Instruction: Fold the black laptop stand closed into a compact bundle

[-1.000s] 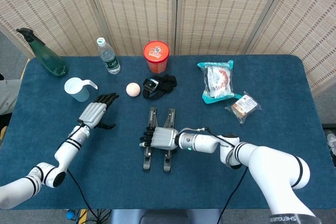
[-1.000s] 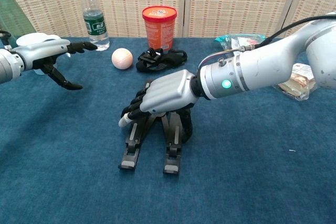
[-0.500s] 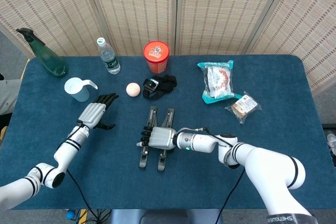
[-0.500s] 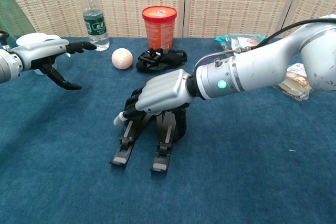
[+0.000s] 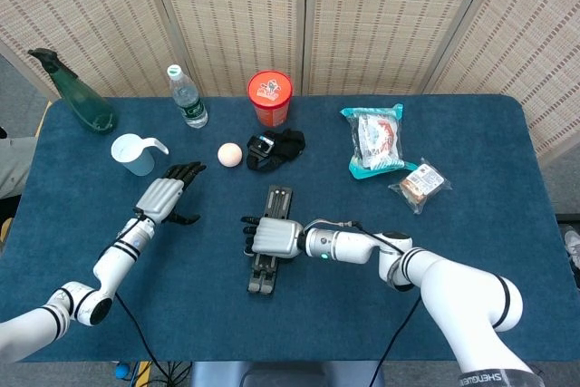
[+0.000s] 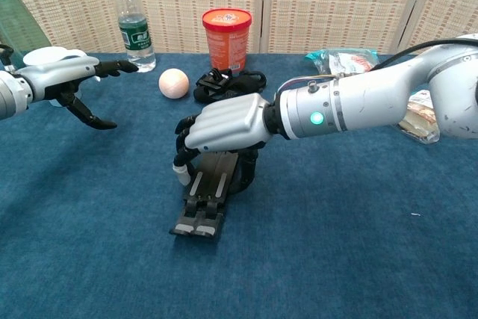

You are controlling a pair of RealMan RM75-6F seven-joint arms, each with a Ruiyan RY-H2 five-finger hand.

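The black laptop stand [image 5: 268, 251] [image 6: 205, 196] lies mid-table with its two legs drawn together side by side, feet toward me. My right hand [image 5: 272, 237] [image 6: 222, 126] is wrapped over its middle, fingers curled down its left side, gripping it. My left hand [image 5: 167, 193] [image 6: 63, 80] hovers open over the table's left part, well apart from the stand, fingers spread and holding nothing.
Behind the stand lie a black strap bundle [image 5: 275, 148], a pale ball [image 5: 230, 154], an orange cup [image 5: 270, 96] and a water bottle [image 5: 186, 96]. A white measuring cup [image 5: 136, 153] and a green spray bottle [image 5: 77, 95] stand far left. Snack packets [image 5: 376, 140] lie at the right.
The stand's two legs, spread apart before, have come together under my right hand, which squeezed them. My left hand has not moved.
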